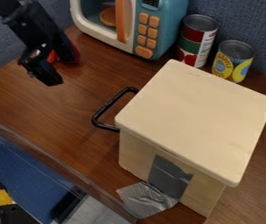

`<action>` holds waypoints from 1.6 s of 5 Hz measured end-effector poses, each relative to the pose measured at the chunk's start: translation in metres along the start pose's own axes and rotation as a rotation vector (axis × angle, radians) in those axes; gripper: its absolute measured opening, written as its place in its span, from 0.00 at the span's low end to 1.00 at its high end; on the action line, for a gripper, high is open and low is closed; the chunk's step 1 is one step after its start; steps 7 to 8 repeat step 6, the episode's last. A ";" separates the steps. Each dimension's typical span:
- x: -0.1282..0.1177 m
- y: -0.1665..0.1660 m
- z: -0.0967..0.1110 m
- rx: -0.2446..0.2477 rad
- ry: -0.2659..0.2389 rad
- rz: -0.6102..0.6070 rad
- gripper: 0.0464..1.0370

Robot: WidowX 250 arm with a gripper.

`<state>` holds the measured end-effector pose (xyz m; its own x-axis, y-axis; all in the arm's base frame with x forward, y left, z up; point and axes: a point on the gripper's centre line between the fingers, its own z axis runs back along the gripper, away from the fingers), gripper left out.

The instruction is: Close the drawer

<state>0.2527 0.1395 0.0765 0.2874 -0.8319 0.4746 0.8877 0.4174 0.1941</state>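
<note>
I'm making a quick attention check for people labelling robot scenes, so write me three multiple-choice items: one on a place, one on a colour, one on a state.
1. In the picture, the black handle juts from which side of the cream box?
A) right B) left C) top

2. What colour are the buttons on the toy microwave?
A) orange B) green C) white

3. How do the two cans stand?
A) stacked B) lying down C) upright, side by side

Right letters:
1 B: the handle sticks out past the lid's left edge.
2 A: the button pads match the orange door handle.
3 C: each can's round top faces up.
</note>
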 end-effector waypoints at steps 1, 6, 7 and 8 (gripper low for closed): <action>-0.007 -0.011 0.014 0.072 0.122 0.163 0.96; 0.023 -0.037 0.063 0.111 0.480 0.537 0.96; 0.023 -0.037 0.063 0.111 0.480 0.537 0.96; 0.023 -0.037 0.063 0.111 0.480 0.537 0.96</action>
